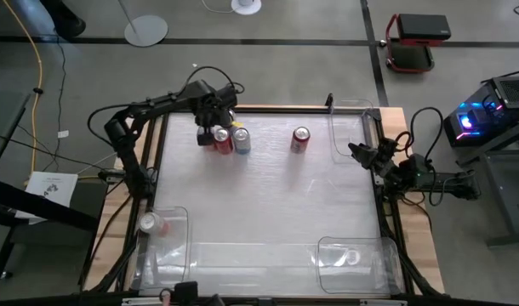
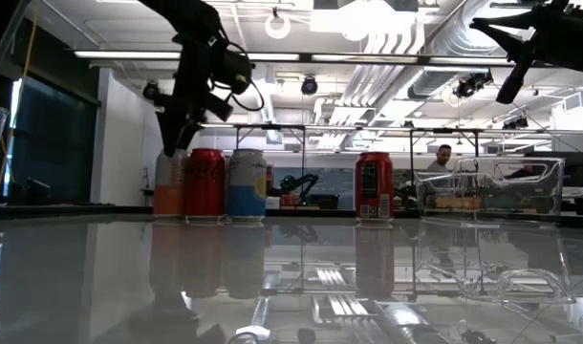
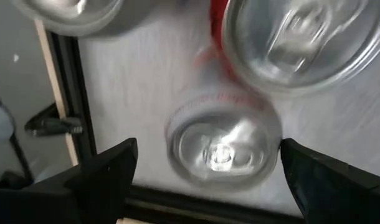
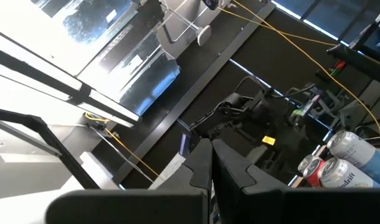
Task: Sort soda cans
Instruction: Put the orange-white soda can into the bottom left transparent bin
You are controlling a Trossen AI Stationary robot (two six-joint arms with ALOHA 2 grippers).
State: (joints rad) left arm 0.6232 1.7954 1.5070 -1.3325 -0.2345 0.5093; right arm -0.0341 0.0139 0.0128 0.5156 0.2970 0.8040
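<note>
Three soda cans stand on their bases in a tight row near the far-left of the table: a silver-and-orange can (image 2: 169, 186), a red can (image 2: 205, 183) and a silver-and-blue can (image 2: 247, 183), with a fourth can behind them. A lone red can (image 1: 300, 138) stands to their right. My left gripper (image 3: 209, 155) is open, pointing down over the silver-and-orange can (image 3: 224, 149), one finger on either side of its top, not touching. Single cans also sit in the near-left bin (image 1: 149, 223) and the near-right bin (image 1: 351, 255). My right gripper (image 1: 355, 151) waits shut at the table's right edge, raised.
Clear plastic bins sit at the near-left corner (image 1: 179, 217), the near-right corner (image 1: 327, 251) and the far-right corner (image 1: 338, 140) of the table. A dark frame rail (image 3: 65, 93) runs along the table's edge close behind the can row. A person shows in the room behind (image 2: 444, 153).
</note>
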